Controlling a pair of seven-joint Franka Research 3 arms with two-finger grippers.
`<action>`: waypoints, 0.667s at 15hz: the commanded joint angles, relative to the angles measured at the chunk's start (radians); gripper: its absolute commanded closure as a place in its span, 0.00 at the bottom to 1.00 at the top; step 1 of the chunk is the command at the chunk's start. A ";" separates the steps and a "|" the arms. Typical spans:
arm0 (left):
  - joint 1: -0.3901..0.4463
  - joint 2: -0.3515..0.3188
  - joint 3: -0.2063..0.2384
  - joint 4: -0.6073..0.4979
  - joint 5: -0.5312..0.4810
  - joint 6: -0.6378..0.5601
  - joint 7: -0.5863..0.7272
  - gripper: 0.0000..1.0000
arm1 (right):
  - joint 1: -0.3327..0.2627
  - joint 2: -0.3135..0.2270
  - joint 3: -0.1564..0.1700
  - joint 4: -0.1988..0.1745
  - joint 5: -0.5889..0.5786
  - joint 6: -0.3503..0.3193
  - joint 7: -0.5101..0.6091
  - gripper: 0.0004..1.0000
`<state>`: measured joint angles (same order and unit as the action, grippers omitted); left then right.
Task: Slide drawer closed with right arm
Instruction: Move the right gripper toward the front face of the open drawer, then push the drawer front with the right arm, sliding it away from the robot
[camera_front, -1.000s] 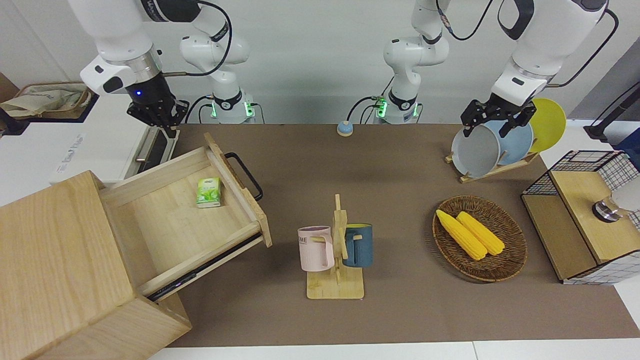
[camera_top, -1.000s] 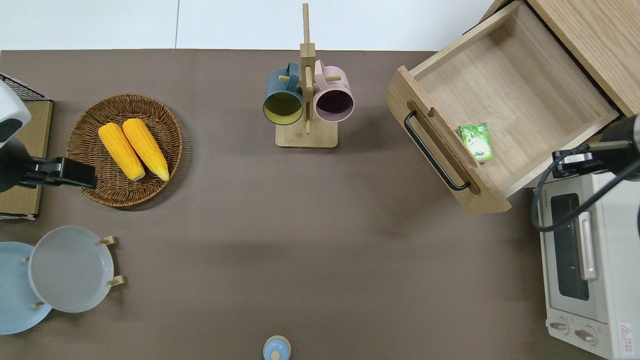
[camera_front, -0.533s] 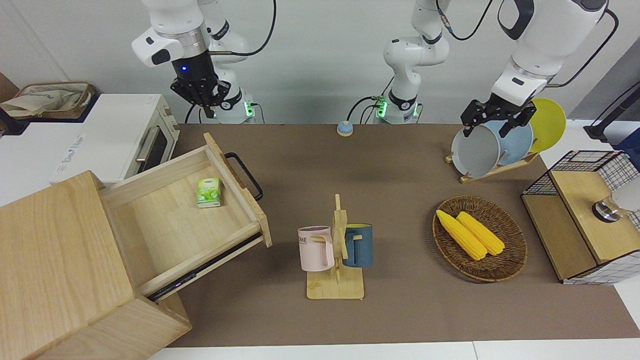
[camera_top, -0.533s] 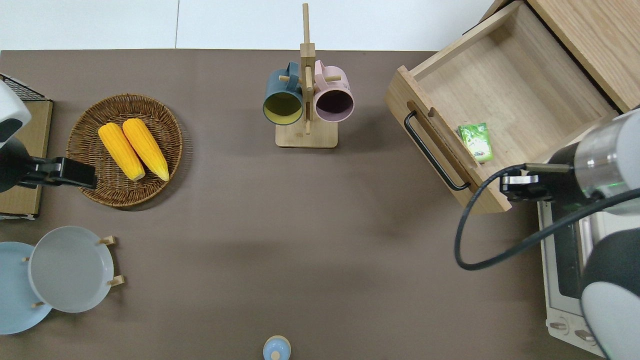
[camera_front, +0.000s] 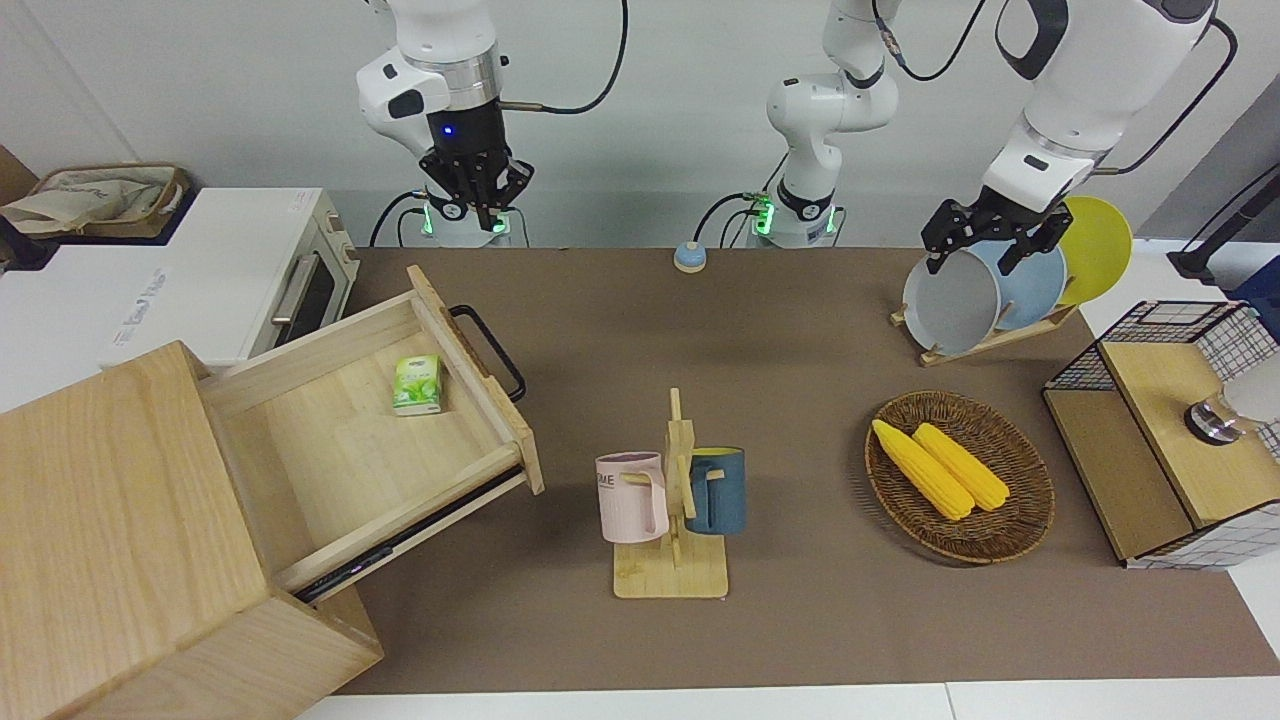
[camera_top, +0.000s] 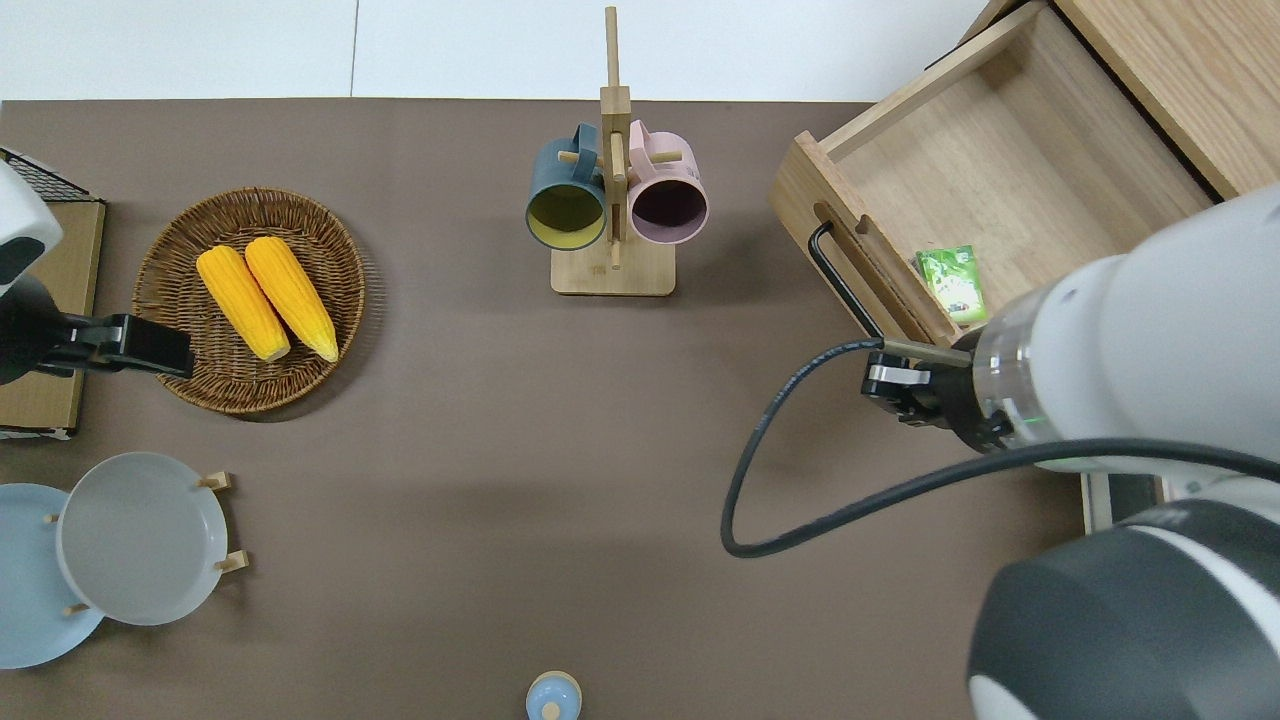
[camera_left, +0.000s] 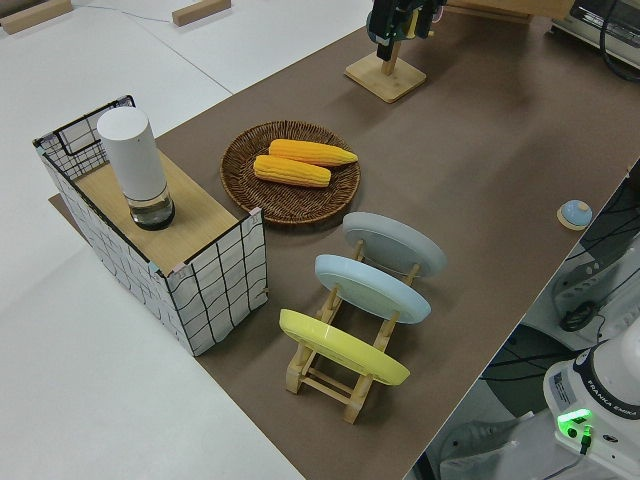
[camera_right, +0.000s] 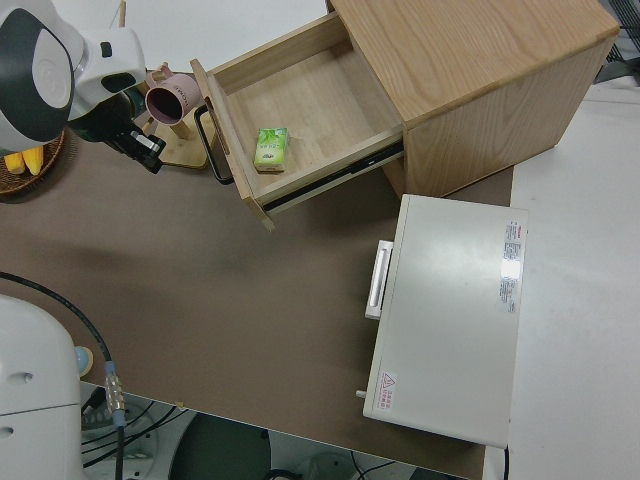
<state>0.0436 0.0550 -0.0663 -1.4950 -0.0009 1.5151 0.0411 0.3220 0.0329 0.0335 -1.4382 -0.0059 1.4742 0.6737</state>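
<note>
One drawer (camera_front: 370, 440) fully pulled out of cabinet (camera_front: 130, 540), left of front view. Right gripper (camera_front: 478, 205) raised, upper left of centre, fingers close together, empty. Left arm parked.

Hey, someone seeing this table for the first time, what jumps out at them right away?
The drawer stands pulled wide out of the big pale-wood cabinet at the right arm's end of the table, with a small green packet lying in it. The right gripper hangs high up, clear of the drawer's black handle. Toward the left arm's end, a wicker basket holds two yellow corn cobs.
</note>
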 joint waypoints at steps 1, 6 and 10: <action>-0.007 -0.004 0.000 0.009 0.018 -0.018 -0.010 0.01 | 0.046 0.047 -0.003 0.012 0.018 0.063 0.156 1.00; -0.007 -0.004 0.000 0.010 0.018 -0.018 -0.010 0.01 | 0.092 0.104 0.000 0.012 0.024 0.150 0.372 1.00; -0.007 -0.004 0.000 0.009 0.018 -0.018 -0.010 0.01 | 0.115 0.162 0.002 0.010 0.027 0.166 0.533 1.00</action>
<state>0.0436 0.0550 -0.0663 -1.4950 -0.0009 1.5151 0.0411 0.4228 0.1520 0.0388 -1.4389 -0.0047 1.6212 1.0837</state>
